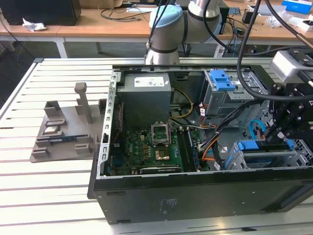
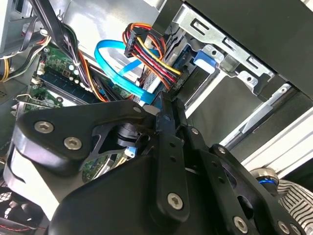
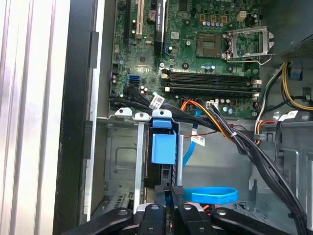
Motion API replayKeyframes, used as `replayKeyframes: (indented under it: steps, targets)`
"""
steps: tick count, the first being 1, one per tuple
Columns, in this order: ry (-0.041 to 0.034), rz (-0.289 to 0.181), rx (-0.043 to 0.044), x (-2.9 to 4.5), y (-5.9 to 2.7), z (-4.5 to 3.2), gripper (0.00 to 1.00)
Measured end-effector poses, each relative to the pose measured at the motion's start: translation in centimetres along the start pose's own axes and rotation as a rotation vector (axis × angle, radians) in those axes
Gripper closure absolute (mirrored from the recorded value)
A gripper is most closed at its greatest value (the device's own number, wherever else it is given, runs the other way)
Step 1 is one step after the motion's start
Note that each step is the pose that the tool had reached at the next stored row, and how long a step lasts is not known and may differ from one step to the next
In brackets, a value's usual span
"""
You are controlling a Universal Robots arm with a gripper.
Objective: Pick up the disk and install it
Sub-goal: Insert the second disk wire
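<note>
Open computer case (image 1: 195, 196) lying on its side on a slatted white table (image 1: 49, 191). All places below are taken from the case.

- Arm comes in over the end of the case on the exterior view's right. Its black gripper (image 1: 276, 139) hangs inside the case at the near corner on the exterior view's right, over the metal drive cage (image 1: 264, 159).
- The disk (image 1: 254, 147) stands on edge in that cage, dark slab in its blue frame, top edge about level with the cage rim. In the first wrist view the disk (image 3: 162, 147) shows edge-on, blue frame tab facing the camera, sitting in the cage (image 3: 122, 156) slot.
- Claw: in the first wrist view the gripper (image 3: 175, 193) is right at the disk's end, fingers drawn close together. Same narrow look in the second wrist view (image 2: 166, 110). Whether it truly pinches the frame or merely sits against it, I cannot tell (the contact point is hidden by the fingers themselves).
- Light blue flat cable (image 3: 210, 195) loops on the case floor just beside the cage; black and orange wire bundle (image 3: 220, 122) crosses between cage and motherboard (image 3: 195, 49).
- Mid-case: green motherboard (image 1: 146, 147). Far side: grey power supply (image 1: 146, 98), and a second cage with a blue latch (image 1: 222, 79).
- Outside the case, on the exterior view's left: grey parts fixture (image 1: 63, 132) on the table.
</note>
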State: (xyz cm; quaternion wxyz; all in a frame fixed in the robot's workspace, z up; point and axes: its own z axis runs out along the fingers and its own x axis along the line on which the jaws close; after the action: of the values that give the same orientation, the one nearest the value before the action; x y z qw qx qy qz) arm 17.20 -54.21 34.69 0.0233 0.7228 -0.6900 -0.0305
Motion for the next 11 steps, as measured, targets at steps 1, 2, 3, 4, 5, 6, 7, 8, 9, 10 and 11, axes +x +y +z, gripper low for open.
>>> replayKeyframes:
  steps: [1, 2, 3, 4, 5, 6, 7, 8, 9, 10, 11]
  targets:
    - [-0.0048, 0.0, 0.0002, 0.0, 0.0, 0.03, 0.84]
    - [-0.0063, 0.0, 0.0003, 0.0, 0.0, 0.05, 0.84]
    - [-0.0065, 0.0, 0.0002, 0.0, -0.01, 0.07, 0.84]
    - [-0.0067, 0.0, 0.0, 0.02, -0.02, 0.1, 0.84]
    - [-0.0069, 0.0, -0.0005, 0.04, -0.08, 0.15, 0.84]
    - [-0.0066, 0.0, -0.0009, 0.06, -0.13, 0.16, 0.84]
    - [-0.0066, 0.0, -0.0009, 0.06, -0.15, 0.18, 0.84]
    - [-0.0062, 0.0, -0.0012, 0.07, -0.15, 0.21, 0.84]
    - [-0.0061, 0.0, -0.0013, 0.08, -0.17, 0.29, 0.84]
    - [-0.0054, 0.0, -0.0017, 0.09, -0.18, 0.43, 0.84]
    - [-0.0074, -0.001, -0.0017, 0.1, -0.21, 0.69, 0.84]
